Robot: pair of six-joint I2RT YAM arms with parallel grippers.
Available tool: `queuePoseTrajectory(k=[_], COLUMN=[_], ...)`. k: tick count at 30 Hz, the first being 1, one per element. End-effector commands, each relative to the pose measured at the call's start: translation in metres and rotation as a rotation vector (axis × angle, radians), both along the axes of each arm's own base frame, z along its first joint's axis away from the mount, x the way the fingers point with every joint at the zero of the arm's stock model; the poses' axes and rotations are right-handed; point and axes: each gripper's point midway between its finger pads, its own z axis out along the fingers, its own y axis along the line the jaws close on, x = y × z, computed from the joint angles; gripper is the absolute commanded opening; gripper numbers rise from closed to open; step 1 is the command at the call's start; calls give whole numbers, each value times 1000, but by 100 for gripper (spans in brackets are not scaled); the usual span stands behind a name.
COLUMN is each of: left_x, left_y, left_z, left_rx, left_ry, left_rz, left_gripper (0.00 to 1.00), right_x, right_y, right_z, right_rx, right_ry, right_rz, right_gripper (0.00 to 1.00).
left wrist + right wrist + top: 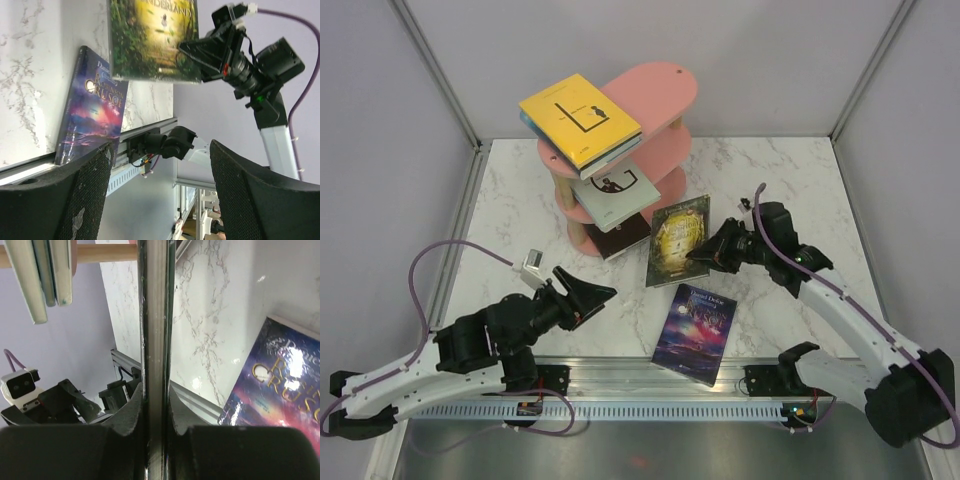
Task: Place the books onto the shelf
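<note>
Nearest the front rail, a purple-blue book [695,333] lies flat on the bench [790,190]. Left of it the left claw [598,300] gapes wide, empty. Further in, the right claw [700,255] clenches the green-gold book [677,235] by its edge. Beyond, a yellow book [578,118] tops a stack at the pink shelf's [660,85] left end.

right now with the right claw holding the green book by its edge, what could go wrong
The right claw pinches the green book by one edge only, so it may swing or slip.
The yellow book and those under it overhang the shelf; a nudge while inserting could tip them off.
The blue book lies flat by the front rail, awkward for the open left claw.
</note>
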Motion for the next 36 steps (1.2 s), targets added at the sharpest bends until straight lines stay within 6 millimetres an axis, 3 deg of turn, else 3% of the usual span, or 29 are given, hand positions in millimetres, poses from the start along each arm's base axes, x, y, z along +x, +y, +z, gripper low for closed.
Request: queuePoseTrajectory(k=[1, 3, 6, 9, 14, 18, 25, 26, 27, 29, 32, 36], left_x=[4, 4, 4, 5, 3, 1, 4, 4, 4, 4, 5, 6], left_y=[11, 14, 19, 24, 28, 26, 26, 26, 25, 24, 23, 21], left_z=[-12, -11, -11, -12, -17, -24, -24, -25, -26, -29, -30, -27], left_rx=[42, 40, 44, 48, 61, 95, 125, 132, 135, 140, 150, 164], left_ry=[13, 6, -3, -9, -6, 7, 1, 2, 5, 14, 18, 11], left_rz=[46, 52, 60, 72, 68, 57, 64, 62, 62, 61, 63, 63], left_gripper=[80, 81, 81, 81, 81, 81, 81, 81, 81, 81, 80, 80], right_x=[40, 51, 64, 82, 98, 104, 111, 112, 113, 113, 112, 108], right_y=[31, 42, 58, 70, 83, 91, 87, 87, 84, 81, 77, 69], right_z=[59, 49, 53, 37, 0, -43, -94, -97, -103, -106, -109, -112], right_rx=[157, 173, 221, 205, 169, 110, -9, -20, -40, -59, -74, -82], right_ry=[-239, -202, -226, -201, -143, -79, 12, 20, 29, 36, 46, 59], right_rz=[83, 114, 173, 209, 275, 320, 339, 339, 334, 328, 317, 302], right_gripper=[0, 0, 0, 0, 0, 0, 1, 7, 29, 58, 68, 71])
